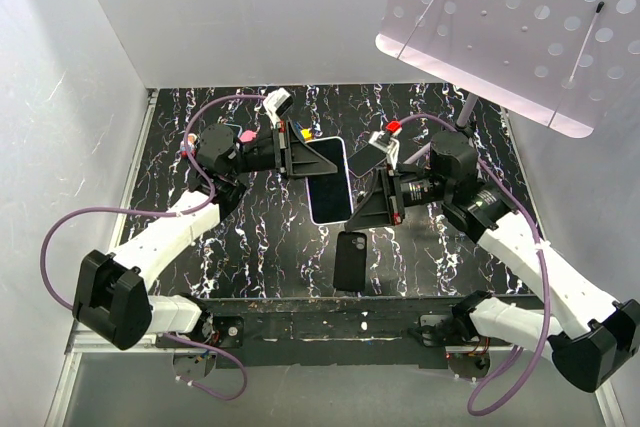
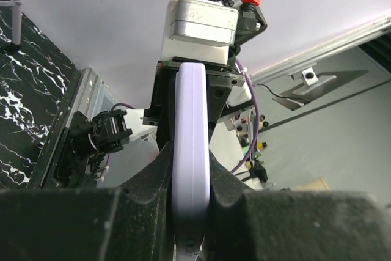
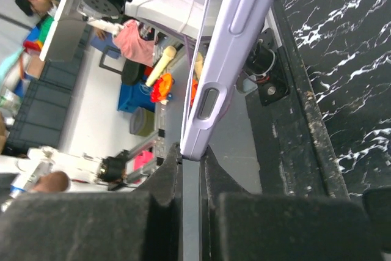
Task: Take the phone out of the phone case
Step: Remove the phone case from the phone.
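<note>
The lavender phone point(image 1: 330, 182) hangs in the air above the middle of the marbled black surface point(image 1: 250, 237), held by the left arm alone. The left arm point(image 1: 165, 232) reaches in from its side, and its jaws are pinched tight on the phone's far left corner. In the left wrist view the rounded lavender edge point(image 2: 190, 151) fills the narrow gap between them. The right arm point(image 1: 540, 257) comes from the opposite side. Its jaws are fully closed, with the phone's other edge point(image 3: 238, 35) at their tips, not between them, a long side button and a small oval inset facing that camera.

The left arm's tight pinch looks meant to brace the handset so it cannot twist or drop while it is off the surface.

Below it, near the front rail and well apart from both jaws, a black case point(image 1: 350, 259) lies flat on the surface. I take it for the case because of its thin dark outline and a pale spot near its upper corner that could be a camera opening, though the top view is too small to be sure. If so, the phone is free of the case and only needs setting down.

No brand mark, label or writing is legible on the phone, the case or the arms
</note>
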{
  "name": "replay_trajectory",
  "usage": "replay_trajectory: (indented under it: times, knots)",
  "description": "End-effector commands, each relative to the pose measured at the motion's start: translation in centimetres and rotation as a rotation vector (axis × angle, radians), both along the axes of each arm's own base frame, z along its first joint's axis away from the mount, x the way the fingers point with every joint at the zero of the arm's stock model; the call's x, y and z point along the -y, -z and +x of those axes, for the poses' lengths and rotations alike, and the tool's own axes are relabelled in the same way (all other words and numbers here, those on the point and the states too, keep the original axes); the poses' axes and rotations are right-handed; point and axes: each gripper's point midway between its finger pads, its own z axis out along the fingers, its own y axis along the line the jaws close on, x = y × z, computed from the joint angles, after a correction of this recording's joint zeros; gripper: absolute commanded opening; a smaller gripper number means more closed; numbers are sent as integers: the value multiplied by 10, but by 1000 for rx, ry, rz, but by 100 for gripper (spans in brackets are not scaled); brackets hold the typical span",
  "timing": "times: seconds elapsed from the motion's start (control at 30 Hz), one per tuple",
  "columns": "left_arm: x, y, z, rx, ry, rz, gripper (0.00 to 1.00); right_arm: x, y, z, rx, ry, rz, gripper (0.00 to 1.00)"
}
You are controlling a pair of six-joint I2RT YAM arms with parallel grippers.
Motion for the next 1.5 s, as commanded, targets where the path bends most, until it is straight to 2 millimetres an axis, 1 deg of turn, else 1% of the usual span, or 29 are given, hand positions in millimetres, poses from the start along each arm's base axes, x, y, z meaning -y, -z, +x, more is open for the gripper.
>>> replay_trajectory:
  times: [0.0,0.07,0.13,0.17,0.23,0.27,0.3,0.37,0.43,0.5,0.53,0.6,0.63,0.67,0.73,0.77,0.83,0.9,0.93,1.0,1.1,1.3,1.33,1.37,1.47]
  knots:
    - [-11,-46,-32,139,97,-65,0,-5,-17,-6,242,-52,67,1]
    - [-14,-54,-42,145,161,-100,0,-6,-12,-22,410,-94,73,1]
    - [-18,-62,-53,131,228,-132,0,-11,-12,-26,573,-68,70,1]
    - [-20,-65,-57,128,249,-147,0,-13,-18,-24,605,-61,72,1]
    - [-21,-71,-65,125,280,-181,0,-20,-23,-20,626,-83,57,1]
    - [-20,-73,-67,119,287,-193,0,-24,-29,-17,663,-71,56,1]
    - [-19,-74,-70,117,295,-200,0,-29,-30,-11,687,-59,41,1]
    - [-17,-73,-73,108,296,-195,0,-37,-41,5,729,14,31,1]
    - [-17,-72,-69,112,259,-189,0,-41,-53,18,723,94,35,1]
    - [-18,-72,-60,123,176,-184,0,-38,-59,27,684,180,21,1]
    - [-21,-76,-60,171,131,-184,0,-36,-51,34,642,231,-19,4]
    - [-22,-77,-49,218,9,-155,0,-25,-31,40,554,294,-108,25]
    - [-25,-77,-43,243,-56,-141,0,-22,-20,36,498,279,-136,32]
    - [-26,-75,-33,248,-129,-128,0,-17,-11,33,445,278,-159,41]
    - [-28,-74,-26,301,-194,-103,0,-12,-3,20,341,242,-157,54]
    - [-28,-74,-25,307,-199,-100,0,-11,-2,10,309,203,-135,59]
    - [-27,-77,-26,323,-181,-121,0,-8,-9,-5,280,155,-84,67]
    - [-25,-76,-26,317,-155,-132,0,-6,-21,-18,281,103,-26,70]
    - [-24,-74,-24,308,-150,-130,0,-5,-26,-25,281,74,-3,70]
    - [-23,-70,-22,291,-149,-137,0,-4,-37,-31,295,44,40,71]
    - [-23,-68,-22,273,-138,-148,0,-7,-44,-26,291,54,45,71]
    - [-24,-66,-29,275,-122,-137,0,-16,-44,-17,276,46,39,63]
    - [-25,-67,-30,281,-120,-138,0,-17,-45,-16,276,45,48,61]
    - [-25,-67,-31,284,-114,-138,0,-18,-46,-16,270,38,55,57]
    - [-26,-67,-35,288,-99,-137,0,-20,-47,-17,268,11,69,42]
